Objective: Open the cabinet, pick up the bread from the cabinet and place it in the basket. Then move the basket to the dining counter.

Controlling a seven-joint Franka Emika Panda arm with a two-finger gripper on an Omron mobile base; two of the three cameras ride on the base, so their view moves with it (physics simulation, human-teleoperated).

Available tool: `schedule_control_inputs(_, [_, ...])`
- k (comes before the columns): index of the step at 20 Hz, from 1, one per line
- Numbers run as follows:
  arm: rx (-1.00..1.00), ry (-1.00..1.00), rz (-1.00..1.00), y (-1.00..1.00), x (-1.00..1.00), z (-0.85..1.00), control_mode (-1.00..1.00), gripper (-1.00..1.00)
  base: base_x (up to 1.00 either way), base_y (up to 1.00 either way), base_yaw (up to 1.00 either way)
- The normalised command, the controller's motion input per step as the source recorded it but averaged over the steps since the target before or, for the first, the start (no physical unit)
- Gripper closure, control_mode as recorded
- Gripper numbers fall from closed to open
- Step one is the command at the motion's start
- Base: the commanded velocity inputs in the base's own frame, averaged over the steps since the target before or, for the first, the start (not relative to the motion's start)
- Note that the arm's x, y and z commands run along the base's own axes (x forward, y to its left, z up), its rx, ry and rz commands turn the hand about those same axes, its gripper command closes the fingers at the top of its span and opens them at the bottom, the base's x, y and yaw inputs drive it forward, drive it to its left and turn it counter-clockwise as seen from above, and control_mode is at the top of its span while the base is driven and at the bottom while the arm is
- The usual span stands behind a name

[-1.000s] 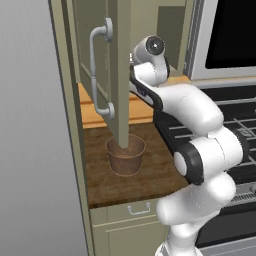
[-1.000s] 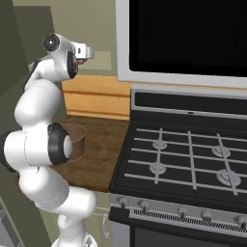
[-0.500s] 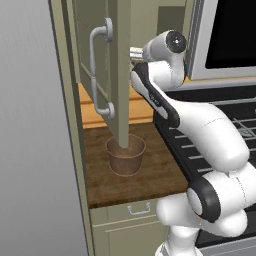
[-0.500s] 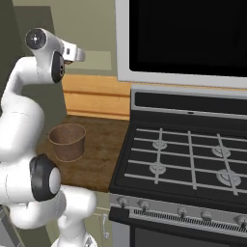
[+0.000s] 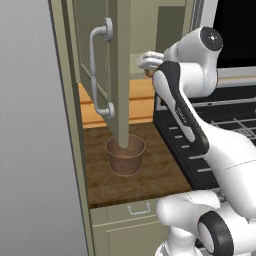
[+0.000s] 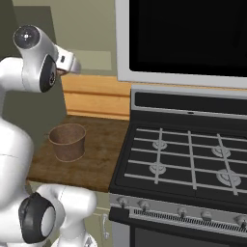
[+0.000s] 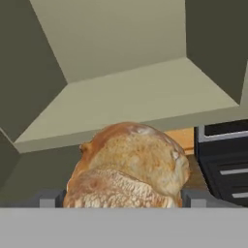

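A round crusty loaf of bread (image 7: 131, 169) fills the gap between my gripper's (image 7: 121, 199) two fingertips. It hangs just in front of the cabinet shelf's (image 7: 145, 92) front edge, off the shelf, so the gripper is shut on it. In the left base view the gripper (image 5: 145, 62) sits at the mouth of the cabinet, beside its open slatted door (image 5: 119, 70) with the grey bar handle (image 5: 98, 75). The brown basket (image 5: 126, 154) (image 6: 67, 141) stands empty on the short wood worktop, below and left of the hand. The dining counter is out of view.
The open door's lower edge hangs right over the basket. A black stove (image 6: 183, 159) borders the worktop (image 5: 155, 175) on the right, with a dark microwave (image 6: 193, 34) above it. A drawer front (image 5: 137, 209) lies under the worktop. A grey wall (image 5: 30, 150) stands at left.
My elbow has swung out to the right and my upper arm now sits lower. The hand has drawn slightly back and down at the cabinet mouth. The basket has not moved.
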Motion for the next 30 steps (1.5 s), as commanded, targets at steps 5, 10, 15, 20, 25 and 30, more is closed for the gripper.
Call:
schedule_control_inputs(5, [0.0, 0.14, 0.1, -0.07, -0.98, -0.59, -1.0, 1.0, 0.0, 0.0, 0.0])
schedule_control_inputs(10, [0.0, 0.22, 0.11, -0.11, -0.47, -0.93, -1.0, 1.0, 0.0, 0.0, 0.0])
schedule_control_inputs(15, [-0.1, 0.33, 0.06, -0.01, -0.06, -0.98, -1.0, 1.0, 0.0, 0.0, 0.0])
schedule_control_inputs(20, [-0.14, 0.3, 0.06, 0.0, 0.41, -1.0, -1.0, 1.0, 0.0, 0.0, 0.0])
schedule_control_inputs(25, [-0.13, 0.1, 0.16, 0.14, 0.63, -0.81, -1.0, 1.0, 0.0, 0.0, 0.0])
schedule_control_inputs(30, [-0.02, 0.01, 0.19, 0.11, 0.78, -0.57, -1.0, 1.0, 0.0, 0.0, 0.0])
